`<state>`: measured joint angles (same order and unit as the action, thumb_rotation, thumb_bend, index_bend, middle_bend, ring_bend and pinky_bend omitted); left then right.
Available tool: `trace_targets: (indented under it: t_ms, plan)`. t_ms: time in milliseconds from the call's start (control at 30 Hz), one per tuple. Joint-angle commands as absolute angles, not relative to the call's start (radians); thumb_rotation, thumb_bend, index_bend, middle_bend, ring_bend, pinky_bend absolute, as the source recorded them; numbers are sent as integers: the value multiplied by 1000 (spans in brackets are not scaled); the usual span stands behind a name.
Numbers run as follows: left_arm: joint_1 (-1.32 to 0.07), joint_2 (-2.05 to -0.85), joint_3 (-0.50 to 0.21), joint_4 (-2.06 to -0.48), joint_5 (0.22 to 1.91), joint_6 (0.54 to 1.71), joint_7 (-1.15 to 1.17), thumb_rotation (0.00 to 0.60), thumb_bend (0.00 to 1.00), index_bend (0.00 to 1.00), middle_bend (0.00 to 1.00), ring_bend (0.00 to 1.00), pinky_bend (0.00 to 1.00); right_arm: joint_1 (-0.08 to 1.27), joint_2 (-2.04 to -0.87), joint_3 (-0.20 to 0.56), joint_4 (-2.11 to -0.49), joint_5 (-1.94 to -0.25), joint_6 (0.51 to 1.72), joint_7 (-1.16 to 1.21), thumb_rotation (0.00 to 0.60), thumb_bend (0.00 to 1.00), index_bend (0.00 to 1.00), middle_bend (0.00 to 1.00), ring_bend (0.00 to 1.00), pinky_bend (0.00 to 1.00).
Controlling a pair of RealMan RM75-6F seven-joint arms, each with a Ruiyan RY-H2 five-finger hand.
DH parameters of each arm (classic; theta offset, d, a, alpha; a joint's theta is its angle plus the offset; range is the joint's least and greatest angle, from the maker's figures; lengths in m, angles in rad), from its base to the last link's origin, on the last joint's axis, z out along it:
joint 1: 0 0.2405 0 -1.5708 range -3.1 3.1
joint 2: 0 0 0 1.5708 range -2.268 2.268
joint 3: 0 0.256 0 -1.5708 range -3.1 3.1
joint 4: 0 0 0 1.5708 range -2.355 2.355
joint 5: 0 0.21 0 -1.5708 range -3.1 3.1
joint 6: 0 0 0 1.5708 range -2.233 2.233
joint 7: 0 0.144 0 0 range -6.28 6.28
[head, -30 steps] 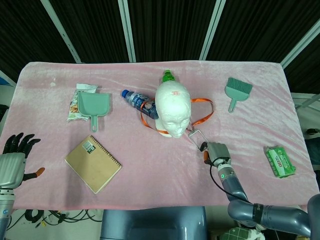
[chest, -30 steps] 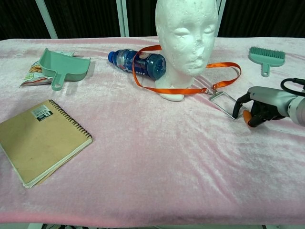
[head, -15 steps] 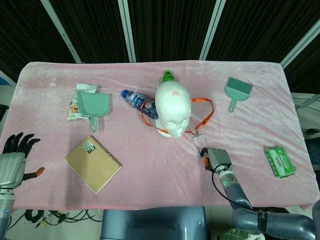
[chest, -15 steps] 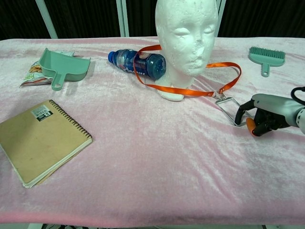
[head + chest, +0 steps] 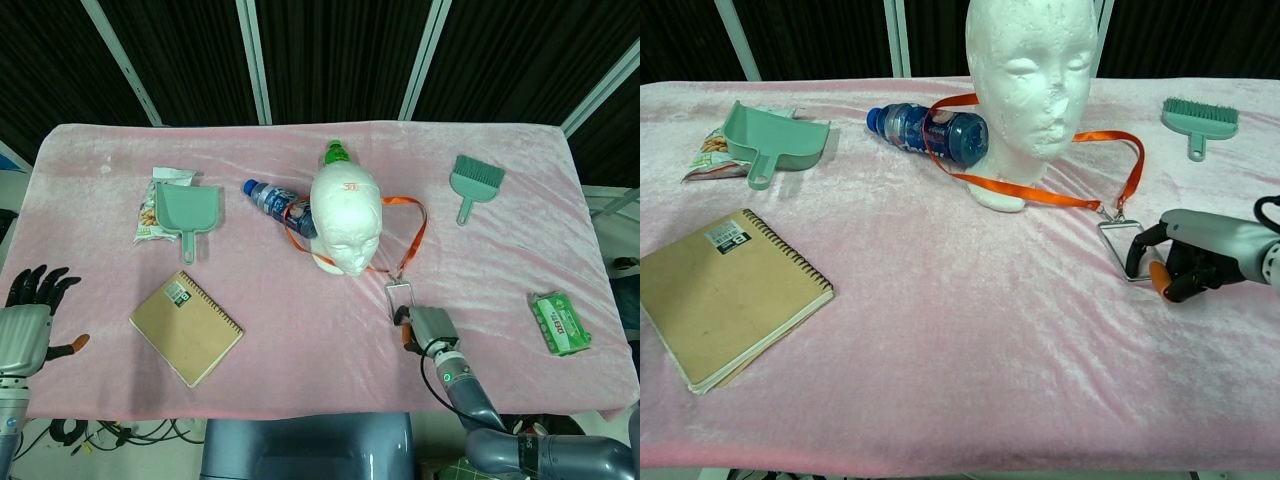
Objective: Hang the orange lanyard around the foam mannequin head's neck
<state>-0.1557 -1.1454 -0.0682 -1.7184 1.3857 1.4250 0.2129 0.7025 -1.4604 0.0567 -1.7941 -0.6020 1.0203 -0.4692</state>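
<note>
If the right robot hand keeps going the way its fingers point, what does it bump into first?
Probably the clear badge holder on the orange lanyard. The right robot hand has its fingertips right at the badge's edge; I cannot tell whether they touch.

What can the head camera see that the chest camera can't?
Only the head view shows the left hand, open at the table's edge, a green packet on the right, and a green bottle cap behind the foam head.

Only the chest view shows the foam head's face.

Both show the foam head, the orange lanyard looped around it, the right hand at the badge holder, the blue bottle, dustpan, brush and notebook.
</note>
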Motion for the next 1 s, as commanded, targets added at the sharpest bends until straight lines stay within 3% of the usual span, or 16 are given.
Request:
trace_targets:
  t_ms: [33, 1000]
  plan:
    - [-155, -1145, -69, -1718, 1385, 1425, 213, 600, 72, 220, 121, 0, 0, 701, -1461, 54, -1805, -608, 1025, -472, 600, 735, 454, 1000, 1000, 972]
    - [-154, -1146, -72, -1716, 1380, 1423, 212, 600, 72, 224, 121, 0, 0, 666, -1447, -2, -1938, -707, 1088, -509, 600, 736, 455, 1000, 1000, 972]
